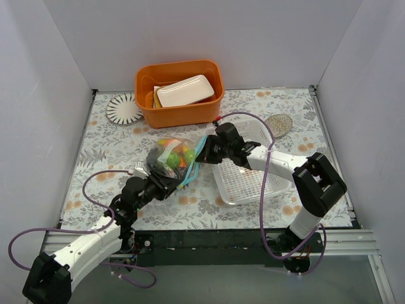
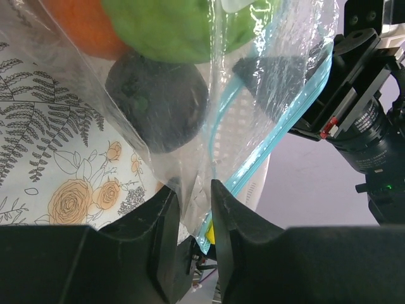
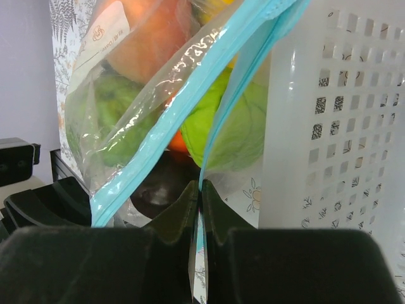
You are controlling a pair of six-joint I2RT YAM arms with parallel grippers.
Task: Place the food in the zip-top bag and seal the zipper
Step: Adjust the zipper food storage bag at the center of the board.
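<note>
Reaching left, right gripper (image 3: 196,187) pinching zipper (image 3: 169,126).

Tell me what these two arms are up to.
Both arms are working on the zip-top bag, which already holds the food. The right gripper is pinched shut on the zipper, next to a white basket. The left gripper has its jaws narrow around the bag's plastic; whether they grip it is unclear. Above the right gripper the zipper's two halves stand apart, so the mouth is not sealed yet.
</note>
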